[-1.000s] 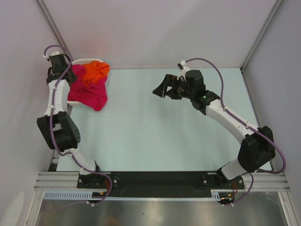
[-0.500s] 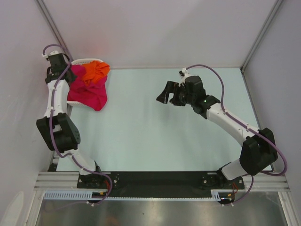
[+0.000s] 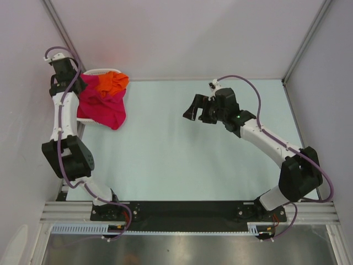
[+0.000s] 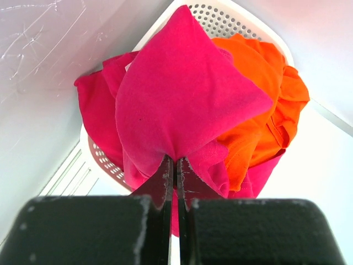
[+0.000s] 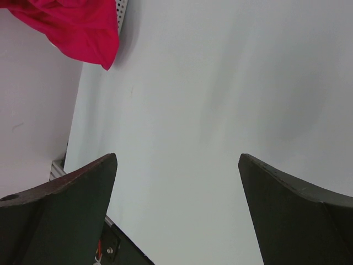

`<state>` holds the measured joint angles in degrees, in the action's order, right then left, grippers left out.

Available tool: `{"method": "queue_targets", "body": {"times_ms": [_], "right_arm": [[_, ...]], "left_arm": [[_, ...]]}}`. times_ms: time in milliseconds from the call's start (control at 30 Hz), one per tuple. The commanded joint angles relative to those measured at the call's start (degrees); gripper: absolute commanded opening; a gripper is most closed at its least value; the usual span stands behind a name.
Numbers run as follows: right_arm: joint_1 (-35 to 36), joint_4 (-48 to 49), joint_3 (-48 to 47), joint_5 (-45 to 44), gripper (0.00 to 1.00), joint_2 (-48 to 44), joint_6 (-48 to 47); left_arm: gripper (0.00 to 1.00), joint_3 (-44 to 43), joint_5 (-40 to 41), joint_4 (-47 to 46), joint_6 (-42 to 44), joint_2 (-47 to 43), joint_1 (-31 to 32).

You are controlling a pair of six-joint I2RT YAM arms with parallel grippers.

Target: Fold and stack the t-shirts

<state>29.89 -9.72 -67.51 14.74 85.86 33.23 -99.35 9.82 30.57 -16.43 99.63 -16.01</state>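
The left gripper (image 4: pixel 172 161) was shown pinching a fold of a crimson-pink t-shirt (image 4: pixel 182 94), which was heaped with an orange t-shirt (image 4: pixel 265 105) in a white basket (image 4: pixel 220 16) at the far left. The right gripper (image 5: pixel 176 160) was held spread wide, empty, over the table (image 5: pixel 193 83).

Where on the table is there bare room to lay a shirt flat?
The table is bare between the basket and the right gripper, and all across the near half down to the arm bases. The far left corner is crowded: basket, pink shirt, orange shirt, left gripper.
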Motion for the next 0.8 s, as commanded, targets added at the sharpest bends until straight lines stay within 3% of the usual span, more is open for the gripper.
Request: {"method": "queue_targets", "body": {"times_ms": [0, 233, 533, 633, 767], "right_arm": [[0.26, 2.15, -4.56, -0.32, 1.00, 1.50, 0.78], [0.17, 2.07, -2.11, -0.94, 1.00, 0.27, 0.69], [0.26, 1.63, -0.09, 0.38, 1.00, -1.66, 0.78], [-0.01, 2.07, 1.32, 0.02, 1.00, -2.19, 1.04], [-0.09, 1.98, 2.64, 0.64, 1.00, -2.89, 1.39]], "left_arm": [[0.00, -3.30, -0.77, -3.40, -0.62, -2.34, -0.43], [0.00, -5.59, -0.34, -2.36, -1.85, -2.07, -0.34], [0.00, -13.49, 3.71, -0.33, -3.17, -9.98, -0.34], [0.00, -18.14, 4.06, 0.81, -4.58, -10.95, -0.34], [0.00, -32.78, 2.05, 4.05, -5.98, -7.36, -0.34]]}}
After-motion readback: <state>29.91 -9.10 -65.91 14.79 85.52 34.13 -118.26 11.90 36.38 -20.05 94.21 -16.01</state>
